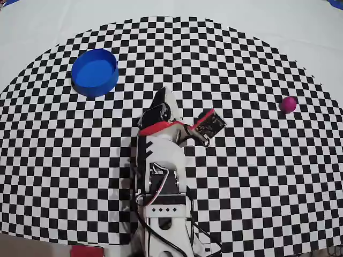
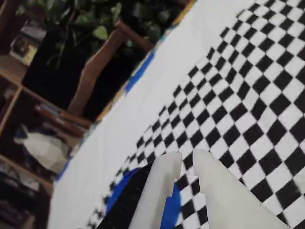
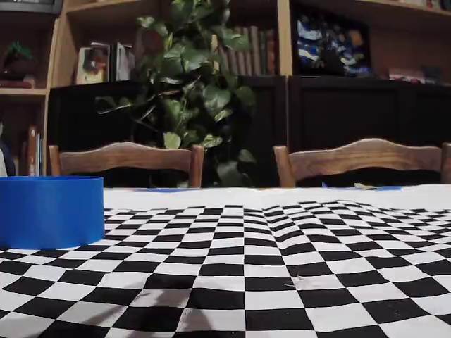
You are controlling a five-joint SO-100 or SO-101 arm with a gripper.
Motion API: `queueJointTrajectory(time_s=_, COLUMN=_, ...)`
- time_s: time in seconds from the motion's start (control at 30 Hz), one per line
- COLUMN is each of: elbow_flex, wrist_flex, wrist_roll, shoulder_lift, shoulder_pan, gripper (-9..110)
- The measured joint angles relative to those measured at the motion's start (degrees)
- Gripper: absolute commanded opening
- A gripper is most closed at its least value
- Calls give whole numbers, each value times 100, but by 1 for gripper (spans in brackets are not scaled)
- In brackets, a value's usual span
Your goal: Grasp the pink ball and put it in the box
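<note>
Overhead view alone shows the pink ball (image 1: 289, 104); wrist view shows the claw (image 2: 187, 160) narrowly parted, empty

Black-and-white checkered cloth (image 3: 282, 267) over white surface (image 1: 300, 32). Behind: two brown wooden chair backs (image 3: 127, 156), leafy green potted plant (image 3: 190, 91), wooden bookshelves with books (image 3: 99, 60), dark cabinets (image 3: 352, 127).

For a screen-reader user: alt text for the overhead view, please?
A robot arm rests mid-cloth, its empty gripper pointing away, on a checkered cloth. The blue box sits upper left; the pink ball lies far right.
</note>
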Motion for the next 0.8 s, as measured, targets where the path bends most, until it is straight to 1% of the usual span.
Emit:
queueJointTrajectory(time_s=0.2, elbow_flex=0, wrist_flex=-88, wrist_roll=-2443, shoulder_lift=0, shoulder_pan=0, gripper=1)
queueJointTrajectory(time_s=0.4, elbow_flex=0, wrist_flex=-290, wrist_roll=-4025, shoulder_lift=0, shoulder_pan=0, gripper=0)
queueJointTrajectory(time_s=0.5, elbow_flex=0, wrist_flex=-369, wrist_roll=-4377, shoulder_lift=0, shoulder_pan=0, gripper=1)
queueJointTrajectory(time_s=0.6, elbow_flex=0, wrist_flex=-387, wrist_roll=-4482, shoulder_lift=0, shoulder_pan=0, gripper=18)
queueJointTrajectory(time_s=0.67, elbow_flex=0, wrist_flex=-431, wrist_roll=-4518, shoulder_lift=0, shoulder_pan=0, gripper=22)
queueJointTrajectory(time_s=0.7, elbow_flex=0, wrist_flex=-448, wrist_roll=-4518, shoulder_lift=0, shoulder_pan=0, gripper=27)
queueJointTrajectory(time_s=0.8, elbow_flex=0, wrist_flex=-448, wrist_roll=-4518, shoulder_lift=0, shoulder_pan=0, gripper=28)
